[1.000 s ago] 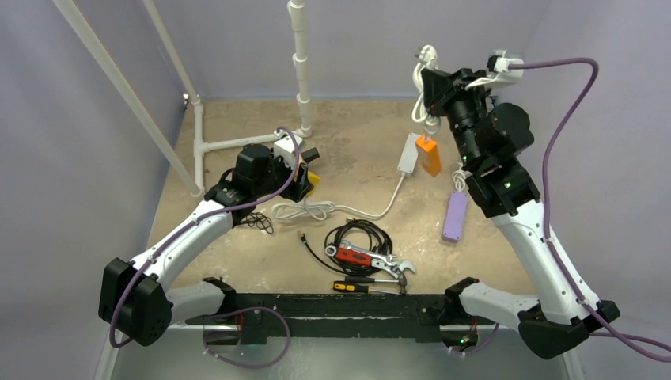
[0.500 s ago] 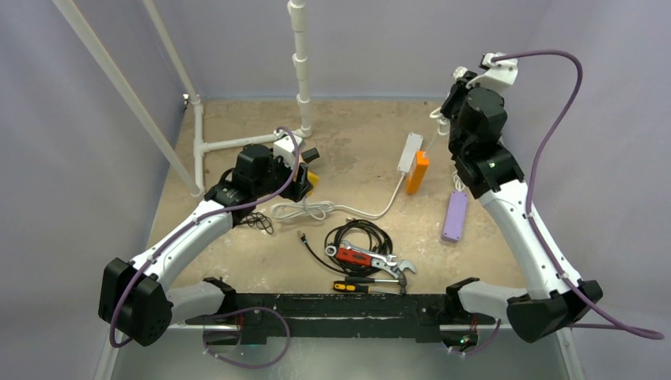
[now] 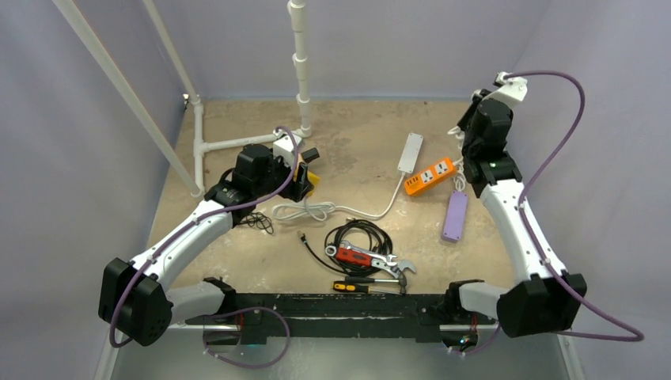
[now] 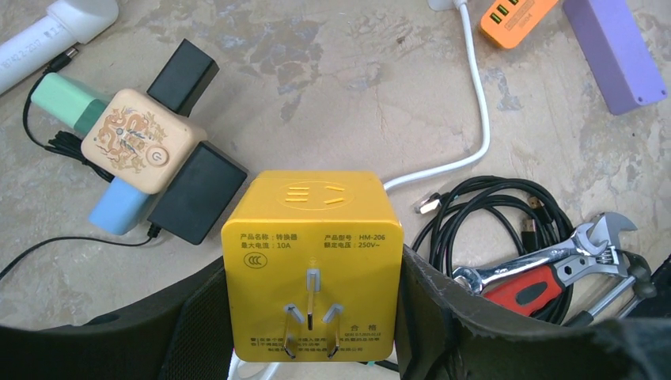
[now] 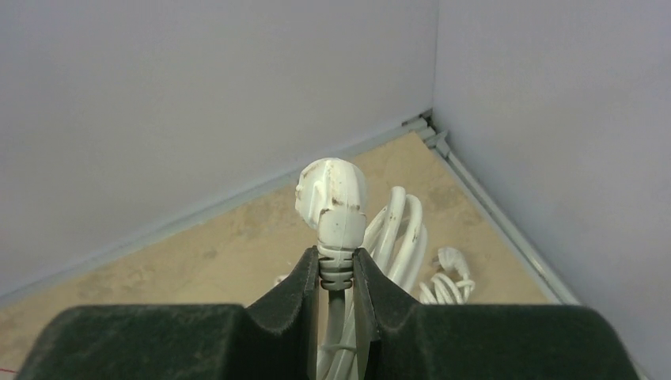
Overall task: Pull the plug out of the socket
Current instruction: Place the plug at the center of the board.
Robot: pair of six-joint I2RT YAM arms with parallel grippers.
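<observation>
Two grips: right gripper (image 5: 336, 269) jaws pinch white plug (image 5: 332, 194) at neck, mid-frame, clear of orange power strip (image 3: 428, 175) right of ctr; left gripper (image 4: 312, 317) jaws clamp yellow cube (image 4: 312, 229), lower ctr.

Two white-shelled robot arms, left arm (image 3: 190, 229) and right arm (image 3: 518, 226), bulky black joint housings and wrists, a purple cable (image 3: 584, 103) looping along each, black crossbar (image 3: 332, 305) between the bases, left gripper (image 4: 312, 317) and right gripper (image 5: 336, 277) with matte black jaws
</observation>
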